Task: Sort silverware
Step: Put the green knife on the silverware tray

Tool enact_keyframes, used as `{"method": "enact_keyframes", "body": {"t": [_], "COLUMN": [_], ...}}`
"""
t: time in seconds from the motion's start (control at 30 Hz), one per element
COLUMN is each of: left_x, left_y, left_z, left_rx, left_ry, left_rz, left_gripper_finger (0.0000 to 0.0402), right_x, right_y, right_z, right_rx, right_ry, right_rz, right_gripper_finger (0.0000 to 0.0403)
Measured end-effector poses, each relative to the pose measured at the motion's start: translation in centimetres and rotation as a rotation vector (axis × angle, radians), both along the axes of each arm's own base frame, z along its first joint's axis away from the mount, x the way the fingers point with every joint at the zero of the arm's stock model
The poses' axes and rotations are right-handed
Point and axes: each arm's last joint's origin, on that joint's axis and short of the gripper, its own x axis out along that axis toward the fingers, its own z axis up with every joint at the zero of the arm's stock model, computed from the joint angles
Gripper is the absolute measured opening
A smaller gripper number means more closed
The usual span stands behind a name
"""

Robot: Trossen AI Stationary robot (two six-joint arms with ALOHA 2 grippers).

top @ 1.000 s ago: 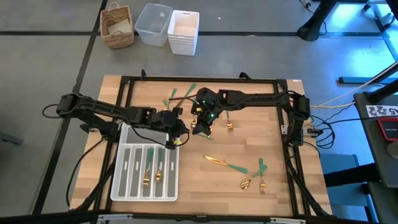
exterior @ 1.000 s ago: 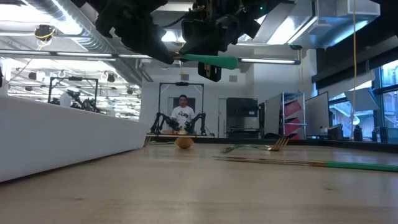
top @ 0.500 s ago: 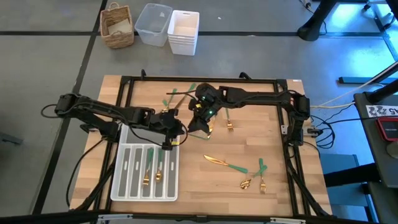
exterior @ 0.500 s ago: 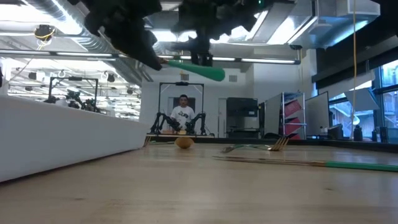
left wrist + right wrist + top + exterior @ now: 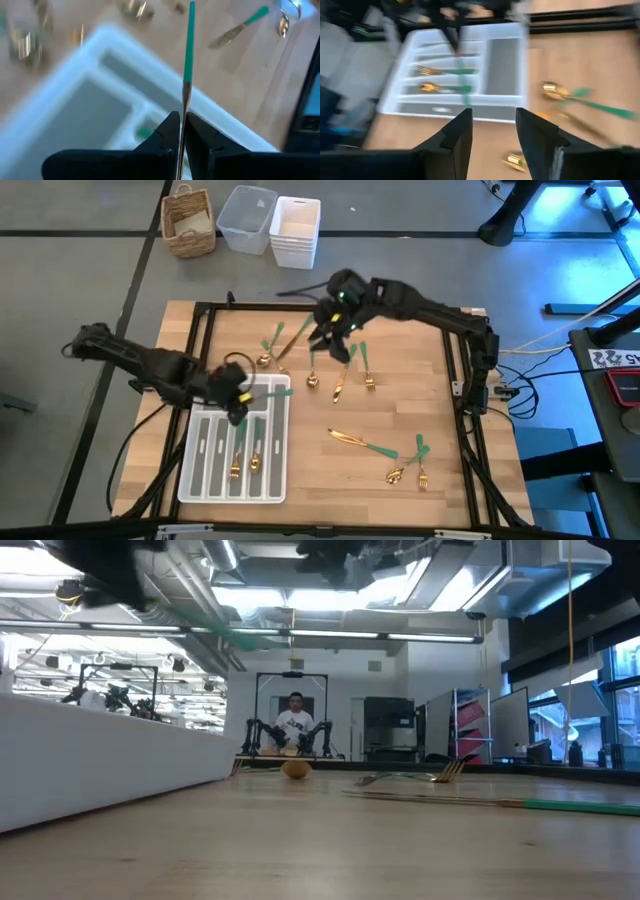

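Observation:
My left gripper [image 5: 238,397] [image 5: 182,120] is shut on a piece of silverware with a slim green handle [image 5: 189,45], over the far end of the white compartmented tray [image 5: 200,480]. Its head is hidden. The tray holds two gold-headed pieces [image 5: 245,458]. My right gripper [image 5: 330,335] [image 5: 492,125] is open and empty, raised over the table's far middle. Loose silverware lies flat on the table: several pieces near the far middle [image 5: 340,380] and a knife [image 5: 360,442], a spoon [image 5: 398,473] and a fork [image 5: 421,465] at the near right. My left gripper pinches the piece's thin metal shank [image 5: 184,102] between its two fingers, just below the green handle. The fingers lie along the piece, and the handle sticks out past the fingertips. The piece is lifted clear over the tray.
A black frame [image 5: 300,307] runs round the wooden table. A wicker basket [image 5: 190,222], a clear bin [image 5: 246,218] and white stacked bins [image 5: 295,230] stand beyond the far edge. Bare wood lies between the tray and the near-right silverware.
The two grippers were close together over the table's middle, with the green-handled piece between them. My left gripper has gone toward the table's left edge with the piece, to over the tray's far end. My right gripper has drawn away toward the far edge.

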Motion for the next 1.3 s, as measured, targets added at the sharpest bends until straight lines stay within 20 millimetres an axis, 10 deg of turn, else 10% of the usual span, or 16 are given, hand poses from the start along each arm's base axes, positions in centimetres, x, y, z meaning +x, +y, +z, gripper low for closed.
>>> {"method": "enact_keyframes", "body": {"t": [0.53,1.0,1.3], "left_x": [-4.1,-3.9,-3.4], "left_y": [-8.1,-9.7,-12.9], "left_z": [-0.8,3.9,1.4], "left_rx": [-0.502,-0.273,-0.142], "left_ry": [0.17,0.399,0.589], "left_rz": [0.55,0.587,0.58], "left_gripper_finger": [0.0014,0.0014,0.0014], "right_x": [-3.6,-4.0,-4.0], "right_y": [-6.3,-7.1,-7.1], "right_z": [1.1,1.1,1.1], "right_rx": [-0.177,-0.173,-0.141], "right_ry": [0.117,0.118,0.117], "right_rz": [-0.241,-0.262,-0.274], "right_gripper_finger": [0.0153,0.0153,0.0153]}}
